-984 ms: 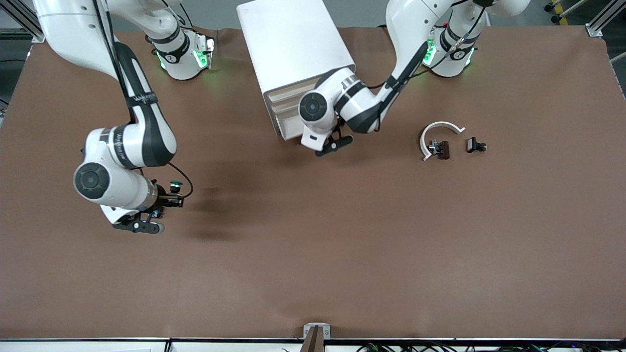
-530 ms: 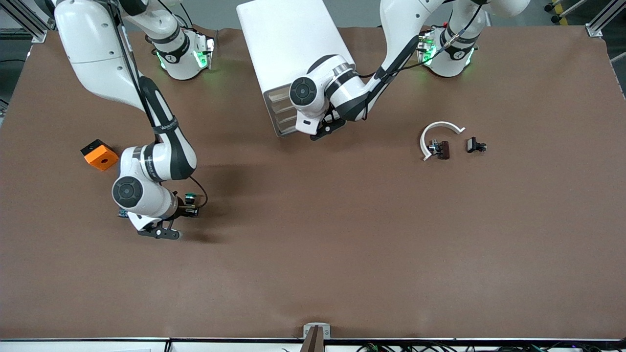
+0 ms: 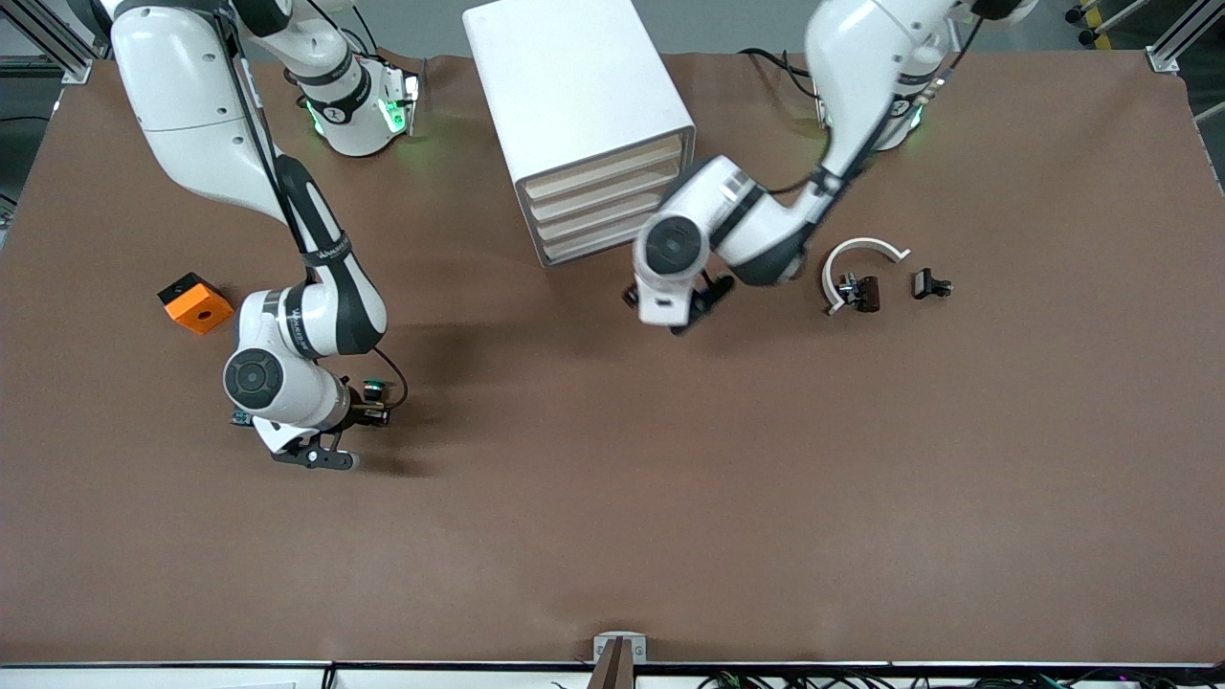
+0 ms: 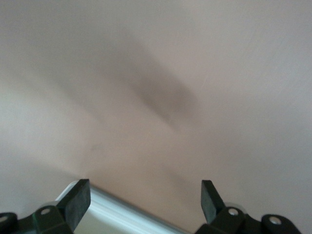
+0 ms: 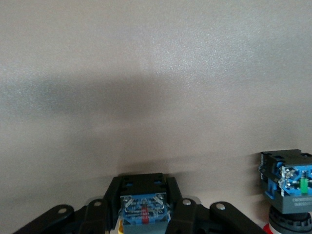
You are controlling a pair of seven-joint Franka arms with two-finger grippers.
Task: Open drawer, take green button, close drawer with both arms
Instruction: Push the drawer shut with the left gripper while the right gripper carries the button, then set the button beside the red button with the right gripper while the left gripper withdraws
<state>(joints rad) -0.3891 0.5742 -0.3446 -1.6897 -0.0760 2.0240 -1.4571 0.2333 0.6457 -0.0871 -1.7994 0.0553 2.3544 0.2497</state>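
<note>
Both steps look nearly done: drawer cabinet (image 3: 586,134) shut, right gripper (image 3: 368,411) clamps the button (image 3: 375,389) (low over table), left gripper (image 3: 681,308) wide, empty.

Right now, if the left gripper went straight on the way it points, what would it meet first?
Probably the bare table mat: the open left gripper faces only that, though depth is unclear.
</note>
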